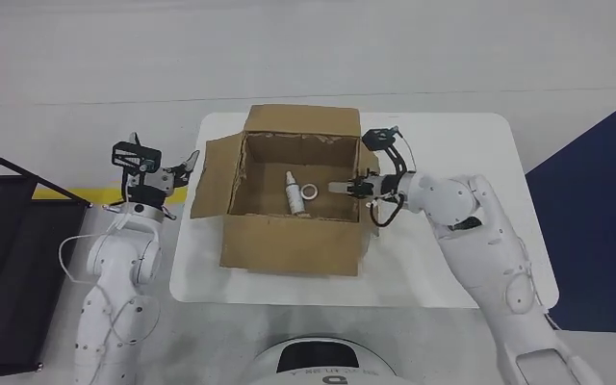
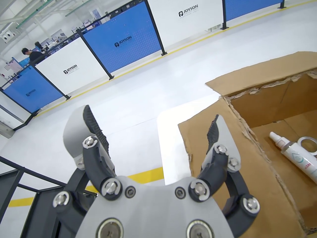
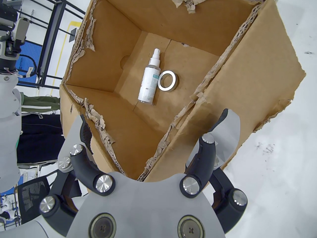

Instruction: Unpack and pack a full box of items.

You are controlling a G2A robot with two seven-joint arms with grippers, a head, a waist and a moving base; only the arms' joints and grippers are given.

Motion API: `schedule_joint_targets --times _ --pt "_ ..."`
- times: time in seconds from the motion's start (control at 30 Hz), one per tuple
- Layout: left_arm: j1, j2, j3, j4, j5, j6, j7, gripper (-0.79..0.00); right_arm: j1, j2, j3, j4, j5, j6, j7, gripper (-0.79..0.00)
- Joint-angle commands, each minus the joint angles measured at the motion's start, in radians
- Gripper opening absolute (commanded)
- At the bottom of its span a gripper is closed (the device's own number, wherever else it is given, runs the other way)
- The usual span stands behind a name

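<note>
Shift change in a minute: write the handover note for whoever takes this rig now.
Left claw: open, empty, outside the box, at its left side.
Right claw: open, empty, over the box's right rim.
Bottle and ring lie side by side on the box floor; the box sits on the table.
Done: nothing gripped yet.
Left: probably lift both out, then repack.
</note>
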Motion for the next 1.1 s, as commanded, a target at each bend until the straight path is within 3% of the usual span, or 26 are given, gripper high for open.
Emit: schedule_joint_targets --times 0.0,0.27,0.4,0.73,0.93,1.07 --pt "0.001 0.0 -0.004 0.002 -0.005 0.002 0.0 0.0 0.025 -0.005 -0.028 0.016 0.006 -0.001 -0.002 0.0" --pt "-0.001 0.002 -0.014 0.021 -0.025 0.003 0.001 0.0 0.119 -0.026 -0.14 0.063 0.044 -0.034 0.005 0.0" --pt "-0.006 0.003 -0.019 0.029 -0.03 0.001 0.0 0.0 0.144 -0.03 -0.143 0.068 0.052 -0.031 -0.023 0.0" --pt "-0.092 0.009 -0.036 0.175 -0.11 -0.056 -0.087 0.0 0.012 0.001 -0.025 -0.148 0.053 -0.146 -0.115 0.0" --pt "-0.172 0.016 -0.045 0.303 -0.255 -0.195 -0.182 0.0 0.093 -0.014 -0.132 -0.113 0.024 -0.175 -0.105 0.0" --pt "-0.191 0.021 -0.048 0.331 -0.256 -0.216 -0.196 0.0 0.175 -0.034 -0.215 -0.052 0.032 -0.178 -0.115 0.0"
